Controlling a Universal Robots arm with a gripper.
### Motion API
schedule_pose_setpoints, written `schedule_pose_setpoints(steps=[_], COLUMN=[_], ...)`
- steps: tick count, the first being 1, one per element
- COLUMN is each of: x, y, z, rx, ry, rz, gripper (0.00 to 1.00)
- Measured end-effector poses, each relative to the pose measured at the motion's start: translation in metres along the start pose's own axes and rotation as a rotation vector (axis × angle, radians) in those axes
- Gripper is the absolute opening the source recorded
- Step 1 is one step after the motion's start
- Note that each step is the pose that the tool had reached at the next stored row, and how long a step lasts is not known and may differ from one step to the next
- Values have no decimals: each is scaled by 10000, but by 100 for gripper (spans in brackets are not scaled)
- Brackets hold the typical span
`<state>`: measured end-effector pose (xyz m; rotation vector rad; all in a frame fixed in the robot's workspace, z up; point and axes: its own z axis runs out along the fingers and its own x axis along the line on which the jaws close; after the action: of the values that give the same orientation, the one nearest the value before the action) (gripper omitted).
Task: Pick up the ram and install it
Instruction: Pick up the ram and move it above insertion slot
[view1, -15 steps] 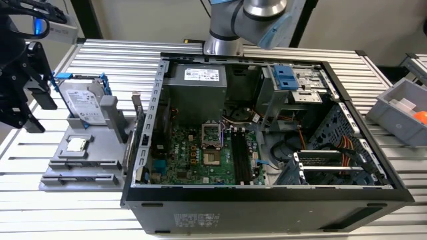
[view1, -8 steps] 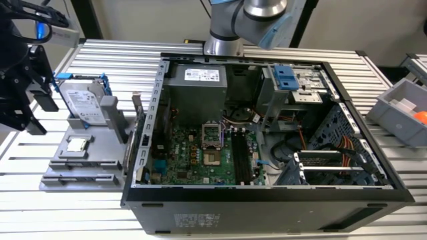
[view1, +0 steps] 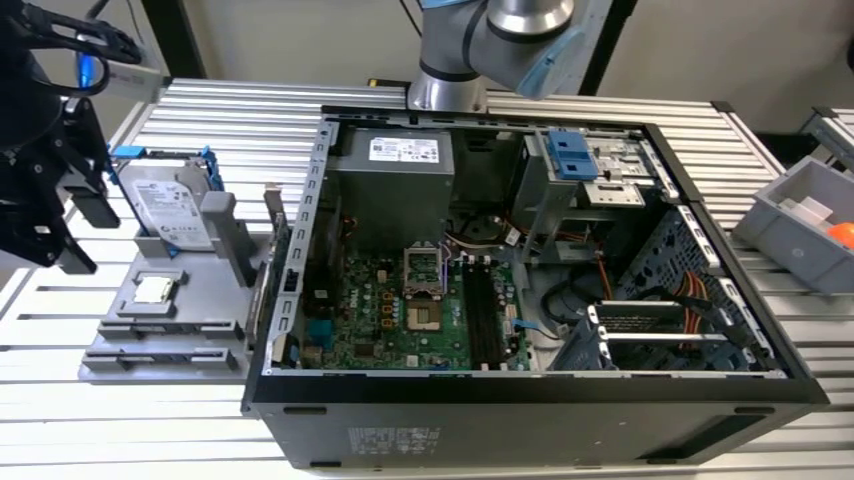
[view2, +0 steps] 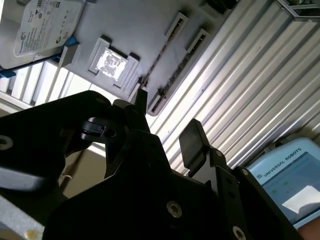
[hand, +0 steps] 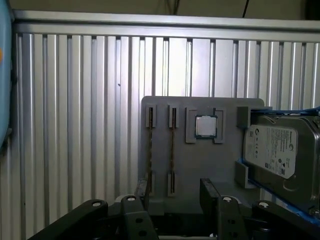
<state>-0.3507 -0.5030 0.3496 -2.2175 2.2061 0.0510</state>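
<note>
Two ram sticks stand on edge in the long slots of a grey holder tray (view1: 200, 300); they show as thin strips in the first wrist view (hand: 150, 150) (hand: 172, 150) and in the second wrist view (view2: 165, 42). In the exterior view the ram (view1: 163, 353) lies along the tray's near side. My black gripper (view1: 80, 235) hangs at the exterior view's far left, beside and above the tray. Its fingers (hand: 206, 187) are apart, and the gripper (hand: 174, 184) (view2: 165, 110) is open with nothing between them. The ram sits a short way off, untouched.
The tray also holds a silver hard drive (view1: 174, 205) in a blue frame and a square chip (hand: 205, 126). An open computer case (view1: 534, 390) with black motherboard slots (view1: 481, 312) lies to the exterior view's right. A grey bin (view1: 801, 215) stands far right on the ribbed metal table (view1: 174, 420).
</note>
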Motion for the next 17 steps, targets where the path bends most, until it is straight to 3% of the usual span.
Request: schedule_pose_setpoints(steps=[17], x=[4], y=[-2], z=[122], rx=[1], ry=[-1], rz=[0], gripper=[100])
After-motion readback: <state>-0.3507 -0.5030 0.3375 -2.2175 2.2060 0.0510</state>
